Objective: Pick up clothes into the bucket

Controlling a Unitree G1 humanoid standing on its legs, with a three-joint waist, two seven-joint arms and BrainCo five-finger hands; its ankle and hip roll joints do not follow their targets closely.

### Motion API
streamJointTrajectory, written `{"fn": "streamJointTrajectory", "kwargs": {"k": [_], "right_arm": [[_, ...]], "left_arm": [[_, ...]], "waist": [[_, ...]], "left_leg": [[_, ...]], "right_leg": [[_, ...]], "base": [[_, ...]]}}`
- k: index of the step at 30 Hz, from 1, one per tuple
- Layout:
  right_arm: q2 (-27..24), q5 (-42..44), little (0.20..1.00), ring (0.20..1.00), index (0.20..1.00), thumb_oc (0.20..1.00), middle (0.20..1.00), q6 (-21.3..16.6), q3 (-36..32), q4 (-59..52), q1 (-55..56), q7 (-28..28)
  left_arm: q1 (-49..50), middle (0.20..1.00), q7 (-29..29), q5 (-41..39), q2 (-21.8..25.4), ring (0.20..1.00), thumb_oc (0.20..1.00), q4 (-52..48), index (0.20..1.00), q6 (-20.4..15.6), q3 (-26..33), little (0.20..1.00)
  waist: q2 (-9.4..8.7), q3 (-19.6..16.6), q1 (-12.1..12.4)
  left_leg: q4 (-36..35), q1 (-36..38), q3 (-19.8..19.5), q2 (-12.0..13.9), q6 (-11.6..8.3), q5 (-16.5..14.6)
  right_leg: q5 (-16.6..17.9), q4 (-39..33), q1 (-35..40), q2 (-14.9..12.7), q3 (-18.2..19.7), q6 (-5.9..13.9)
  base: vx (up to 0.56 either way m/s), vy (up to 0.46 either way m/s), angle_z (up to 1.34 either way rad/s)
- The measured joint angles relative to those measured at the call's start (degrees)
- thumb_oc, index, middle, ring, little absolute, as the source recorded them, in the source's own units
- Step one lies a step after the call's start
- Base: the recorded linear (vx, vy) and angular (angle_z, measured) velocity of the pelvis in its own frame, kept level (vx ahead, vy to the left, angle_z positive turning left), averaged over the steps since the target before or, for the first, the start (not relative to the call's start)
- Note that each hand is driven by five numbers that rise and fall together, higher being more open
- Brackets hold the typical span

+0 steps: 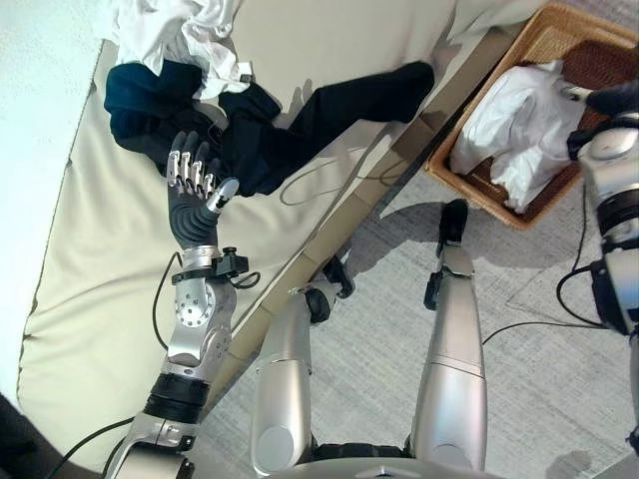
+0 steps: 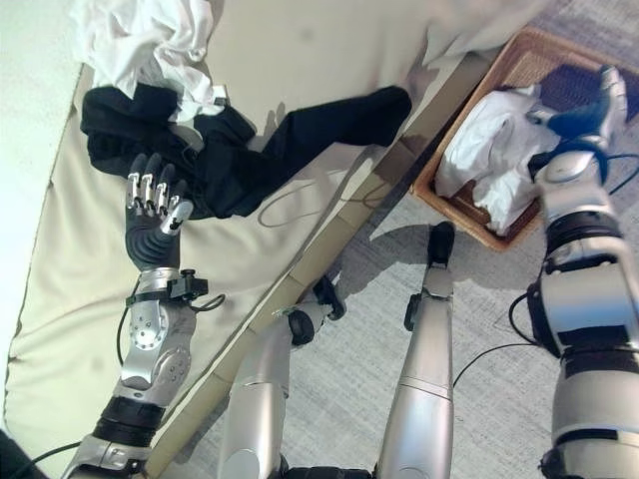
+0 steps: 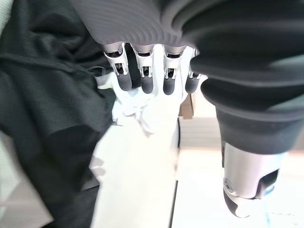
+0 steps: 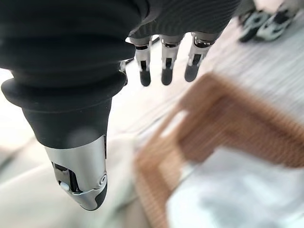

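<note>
Left hand [image 1: 197, 178] is seen in the left eye view stretched out over the cream mattress [image 1: 100, 289], fingers straight and relaxed, tips laid at the near edge of the dark garment [image 1: 300, 125]; nothing is gripped. That dark garment is spread across the mattress, one long part reaching toward the mattress edge. White clothes [image 1: 185, 35] are piled just beyond it, touching its far side. On the grey carpet [image 1: 529, 329] beside the mattress a wicker basket [image 1: 584, 45] is set, with a white garment [image 1: 519, 120] lying inside it and draped to its near rim.

Right eye view: the right hand [image 2: 599, 105] is held above the basket, over the white garment; its fingers are seen extended, not curled round anything. The left hand is again seen with its fingertips at the dark garment's edge.

Left wrist view: the fingers [image 3: 147, 80] are seen straight in a row, thumb [image 3: 242, 190] set apart, no cloth clasped between them. Dark cloth is seen beside the hand, white cloth past the fingertips.

Right wrist view: the fingers [image 4: 166, 71] are seen straight and spread from the thumb [image 4: 83, 180], holding nothing. Past them the basket rim and the pale cloth inside it are seen, blurred.
</note>
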Motion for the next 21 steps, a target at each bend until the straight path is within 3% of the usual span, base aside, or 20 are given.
{"fn": "streamJointTrajectory", "kwargs": {"k": [1, 3, 5, 9, 10, 13, 18, 21], "right_arm": [[1.69, -0.67, 1.0, 1.0, 1.0, 1.0, 1.0, -1.65, -1.96, -12.64, 8.58, -0.64], [5.46, -1.2, 1.0, 1.0, 1.0, 1.0, 1.0, -2.69, -2.63, -17.08, 13.5, -0.75], [11.72, -1.9, 1.0, 1.0, 1.0, 1.0, 1.0, -3.7, -3.41, -21.72, 21.96, -0.9], [15.93, -2.68, 1.0, 1.0, 1.0, 1.0, 1.0, -4.95, -4.1, -25.52, 31.06, 0.34], [16.89, -2.38, 1.0, 1.0, 1.0, 1.0, 1.0, -6.03, -4.65, -27.44, 35.39, 1.15], [20.82, -1.99, 1.0, 1.0, 1.0, 1.0, 1.0, -7.95, -3.18, -28.6, 39.29, 3.71], [23.2, 1.6, 1.0, 1.0, 1.0, 1.0, 1.0, -9.43, -2.75, -30.56, 39.0, 6.3], [24.35, 4.31, 1.0, 1.0, 1.0, 1.0, 1.0, -9.58, -2.62, -31.47, 39.18, 7.37]], "left_arm": [[-0.1, 1.0, 0.62, 0.37, -1.38, 1.0, 1.0, 0.57, 1.0, -0.18, 0.21, 1.0], [0.01, 1.0, 1.19, 0.71, -1.79, 1.0, 1.0, 1.83, 1.0, -0.26, 0.1, 1.0], [1.56, 1.0, 2.01, 2.75, -2.18, 1.0, 1.0, 5.47, 1.0, -0.29, -0.11, 1.0], [1.71, 1.0, 3.05, 6.01, -2.8, 1.0, 1.0, 12.17, 1.0, -0.04, -0.45, 1.0], [1.29, 1.0, 3.68, 9.24, -3.22, 1.0, 1.0, 16.15, 1.0, 0.76, -1.28, 1.0], [2.43, 1.0, 4.92, 14.34, -1.58, 1.0, 1.0, 18.34, 1.0, 2.12, -2.33, 1.0], [2.29, 1.0, 7.45, 24.85, 1.29, 1.0, 1.0, 20.23, 1.0, 5.56, -2.38, 1.0], [0.19, 1.0, 8.37, 30.54, 3.55, 1.0, 1.0, 20.38, 1.0, 7.23, -2.55, 1.0]], "waist": [[-0.18, -0.21, -0.45], [-0.4, -0.4, -0.86], [-1.75, -3.55, -0.77], [-2.9, -4.14, -0.26], [-3.0, -4.16, -0.03], [-5.39, -5.39, 0.68], [-6.13, -5.85, 2.89], [-6.71, -6.37, 3.39]], "left_leg": [[-1.84, 2.71, -0.99, -0.44, -0.46, 0.82], [-3.37, 5.48, -2.48, -0.53, -0.96, 1.13], [-6.54, 7.9, -4.45, -0.61, -2.2, 2.11], [-11.64, 13.35, -7.56, -1.3, -2.83, 4.9], [-13.56, 16.16, -9.62, -1.68, -3.2, 5.8], [-17.73, 19.66, -12.89, -2.53, -3.44, 8.16], [-20.18, 20.55, -16.39, -4.66, -2.86, 9.68], [-19.86, 21.31, -19.19, -6.61, -2.09, 9.83]], "right_leg": [[-0.37, -0.2, 2.93, -0.52, -1.41, -0.23], [-1.39, -0.53, 6.59, -0.67, -3.15, -0.28], [-2.43, -1.69, 9.83, -0.66, -5.62, -0.23], [-2.51, -4.58, 17.47, -0.76, -10.0, -0.32], [-2.83, -6.03, 21.72, -1.17, -12.72, -0.28], [-3.26, -8.23, 26.96, -1.48, -16.07, -0.29], [-2.34, -11.83, 32.02, -2.85, -20.21, 0.67], [-2.27, -11.34, 35.01, -5.08, -21.8, 0.82]], "base": [[0.03, -0.056, 0.28], [0.07, -0.079, 0.33], [0.08, -0.055, 0.33], [0.1, -0.019, 0.4], [0.09, 0.039, 0.59], [0.07, 0.037, 0.61], [0.11, 0.109, 0.5], [0.09, 0.116, 0.53]]}}
